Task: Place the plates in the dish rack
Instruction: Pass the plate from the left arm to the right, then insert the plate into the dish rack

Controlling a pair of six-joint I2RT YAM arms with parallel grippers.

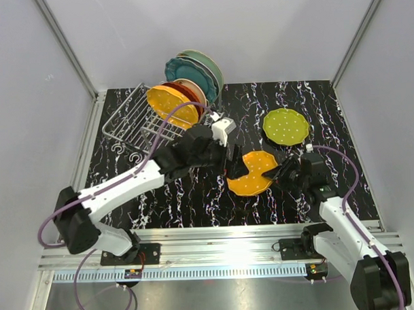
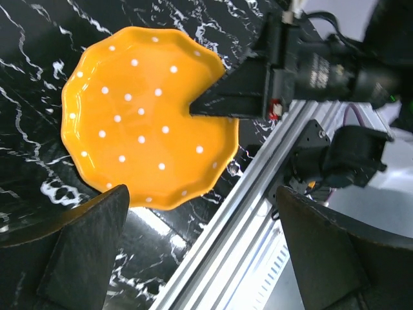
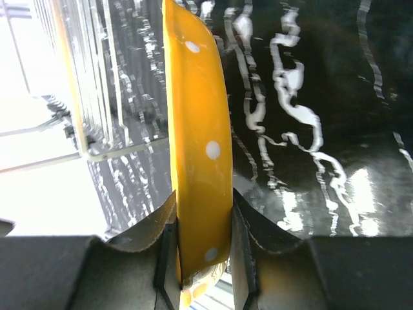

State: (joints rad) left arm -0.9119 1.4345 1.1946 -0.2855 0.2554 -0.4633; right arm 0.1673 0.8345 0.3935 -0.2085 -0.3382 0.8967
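Note:
My right gripper (image 1: 279, 171) is shut on the rim of a dotted orange-yellow plate (image 1: 250, 172), which is tilted just above the table; the rim shows edge-on between my pads in the right wrist view (image 3: 197, 142). My left gripper (image 1: 229, 169) is open and empty beside that plate's left edge; the plate shows in the upper left of the left wrist view (image 2: 145, 116). A dotted lime green plate (image 1: 285, 126) lies flat at the right rear. The dish rack (image 1: 141, 120) at the left rear holds another dotted orange plate (image 1: 170, 105), red-orange, cream-centred, dark teal and mint green plates upright.
The aluminium rail (image 1: 217, 250) runs along the near table edge. White enclosure walls close in both sides and the back. The rack's front left slots (image 1: 128, 124) hold nothing.

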